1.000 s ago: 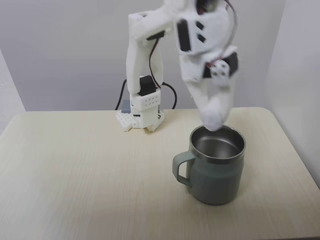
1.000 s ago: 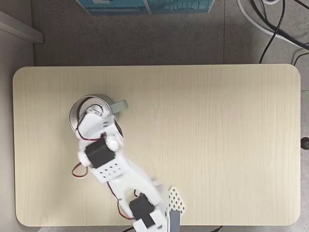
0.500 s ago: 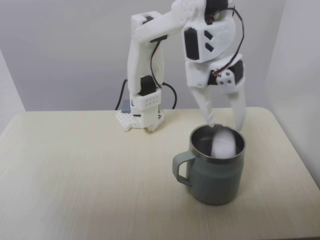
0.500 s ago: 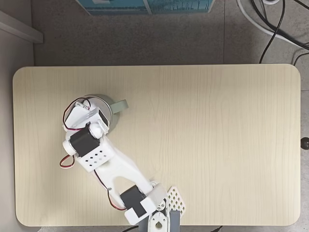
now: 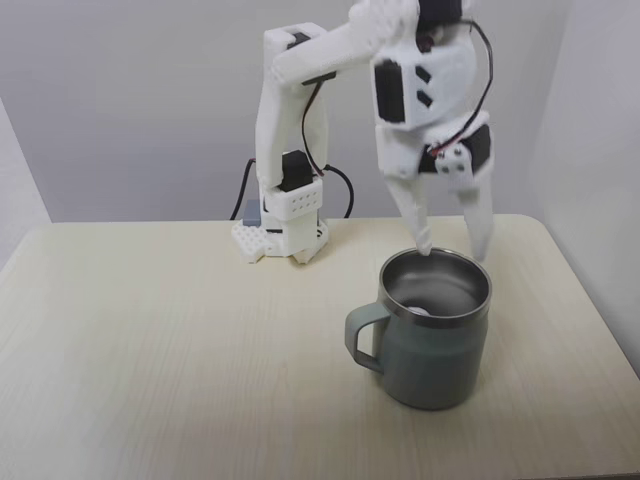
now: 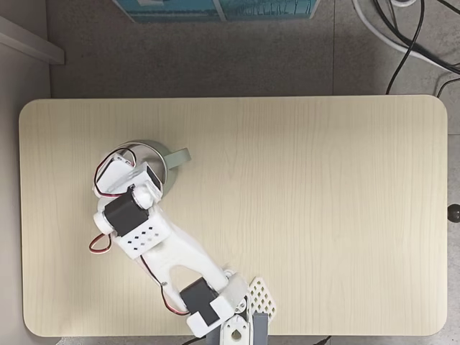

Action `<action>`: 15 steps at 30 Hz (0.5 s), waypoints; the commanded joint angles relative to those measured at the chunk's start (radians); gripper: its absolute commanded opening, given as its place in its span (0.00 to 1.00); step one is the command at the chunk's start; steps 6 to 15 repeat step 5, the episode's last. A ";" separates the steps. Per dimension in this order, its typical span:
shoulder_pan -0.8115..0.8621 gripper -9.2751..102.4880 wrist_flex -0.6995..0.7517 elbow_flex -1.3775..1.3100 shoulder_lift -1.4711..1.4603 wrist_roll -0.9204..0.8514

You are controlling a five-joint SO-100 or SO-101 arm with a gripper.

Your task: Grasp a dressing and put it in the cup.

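Arm: white arm rises from its base at the back of the table (image 5: 150,330), bends over at the top and points down, right of middle in the side fixed view.
Gripper: gripper (image 5: 455,250) is wide open and holds nothing; its two white fingers (image 5: 417,222) hang just above the cup's back rim.
Cup: grey-green cup (image 5: 432,330) stands lower right, handle to the left.
Dressing: white dressing (image 5: 420,311) lies low inside the cup.
Around: black cables (image 6: 413,39) lie on the floor, upper right in the top fixed view.

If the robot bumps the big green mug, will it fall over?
Probably not. The mug looks wide and squat, standing flat on the table. Its steel inside suggests some weight, so it would likely slide. A push on its handle might turn it.
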 commanded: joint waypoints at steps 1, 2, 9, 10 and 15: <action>0.005 0.24 -0.009 0.020 0.021 0.005; 0.005 0.24 -0.009 0.028 0.032 0.005; 0.000 0.24 -0.009 0.037 0.051 0.003; 0.000 0.24 -0.009 0.037 0.051 0.003; 0.000 0.24 -0.009 0.037 0.051 0.003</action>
